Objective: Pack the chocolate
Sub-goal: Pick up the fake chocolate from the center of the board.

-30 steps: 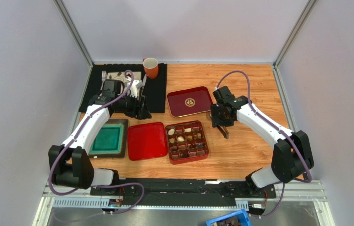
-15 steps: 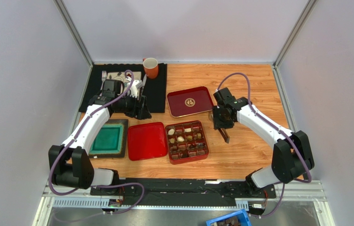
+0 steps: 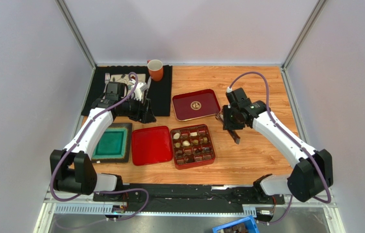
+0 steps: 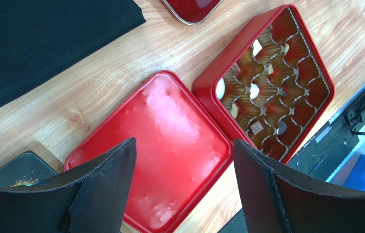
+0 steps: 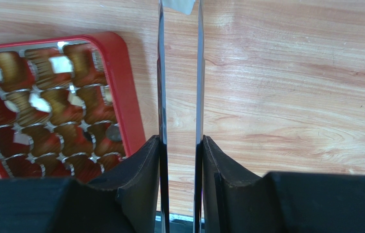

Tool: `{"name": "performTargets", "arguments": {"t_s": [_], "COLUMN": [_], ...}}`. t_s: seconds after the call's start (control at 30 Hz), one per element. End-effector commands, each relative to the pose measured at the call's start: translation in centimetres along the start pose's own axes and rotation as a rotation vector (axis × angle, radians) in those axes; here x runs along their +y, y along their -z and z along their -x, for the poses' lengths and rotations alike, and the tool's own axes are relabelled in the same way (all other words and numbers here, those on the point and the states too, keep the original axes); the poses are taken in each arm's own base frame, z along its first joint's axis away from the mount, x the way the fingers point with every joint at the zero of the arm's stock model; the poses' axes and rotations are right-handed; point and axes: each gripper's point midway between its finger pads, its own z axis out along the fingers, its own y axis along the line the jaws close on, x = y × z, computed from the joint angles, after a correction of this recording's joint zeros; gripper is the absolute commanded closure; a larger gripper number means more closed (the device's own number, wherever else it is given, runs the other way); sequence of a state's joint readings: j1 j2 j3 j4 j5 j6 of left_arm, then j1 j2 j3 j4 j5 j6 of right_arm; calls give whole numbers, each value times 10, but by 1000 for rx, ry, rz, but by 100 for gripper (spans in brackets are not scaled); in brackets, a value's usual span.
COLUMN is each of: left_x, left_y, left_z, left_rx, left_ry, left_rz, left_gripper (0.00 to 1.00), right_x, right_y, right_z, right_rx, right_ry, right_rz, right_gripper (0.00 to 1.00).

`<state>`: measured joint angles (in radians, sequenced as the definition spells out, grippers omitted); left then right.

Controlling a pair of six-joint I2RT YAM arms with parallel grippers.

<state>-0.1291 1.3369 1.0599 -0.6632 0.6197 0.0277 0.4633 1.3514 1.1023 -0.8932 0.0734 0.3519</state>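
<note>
Your right gripper (image 5: 179,141) is clamped on a pair of tweezers (image 5: 160,73). Its 2 fingers (image 5: 140,160) press the blades from either side, with a narrow gap left between the blades. At the far tip sits a small pale piece (image 5: 178,5), probably the tweezers' own metal end, though the frame edge cuts it off, so you cannot be certain.

The chocolate (image 5: 62,64) lies in the gridded red box (image 5: 121,92), to the left of this gripper. The box's near wall is just beside the left blade. The tweezers' long axis runs straight ahead of the fingers, roughly parallel to that wall, so the tip is over bare wood beyond the box's corner, not over a compartment. Any placement would need the tip swung left across the wall. I judge this arm to be the nearer and better placed. It reaches in from the right, elbow out, wrist pitched down.

Your left gripper (image 4: 183,145) hangs wide open and empty, with the red lid (image 4: 170,126) below it and the box to its right.
</note>
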Motion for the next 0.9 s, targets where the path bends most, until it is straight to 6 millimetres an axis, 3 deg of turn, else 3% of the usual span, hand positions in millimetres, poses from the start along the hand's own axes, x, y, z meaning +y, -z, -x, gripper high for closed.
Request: {"name": "performTargets", "arguments": {"t_s": [0.0,0.17,0.37,0.57,0.87], "left_x": [-3,-2,-1,-1,-4], "left_y": [9,6,3,4,7], "left_z": [14,12,11,10,10], "left_rx": [-49,-43,-38,-39,-44], "left_ry": [-41,-33,-24,-24,-28], "left_rz": [1,-4,-9,-4,-10], "left_gripper": [19,19,19,19,19], "right_x": [18,37,67,96,126], "right_y": [46,72,87,86,73], "right_z": [23,12,-21,-44,-55], "right_rx": [-111,-121,-67,-27,3], "right_ry": [-30,5,106,161,186], "right_rz": [109,205,273,313,357], "right_gripper": [67,68,68,68,68]}}
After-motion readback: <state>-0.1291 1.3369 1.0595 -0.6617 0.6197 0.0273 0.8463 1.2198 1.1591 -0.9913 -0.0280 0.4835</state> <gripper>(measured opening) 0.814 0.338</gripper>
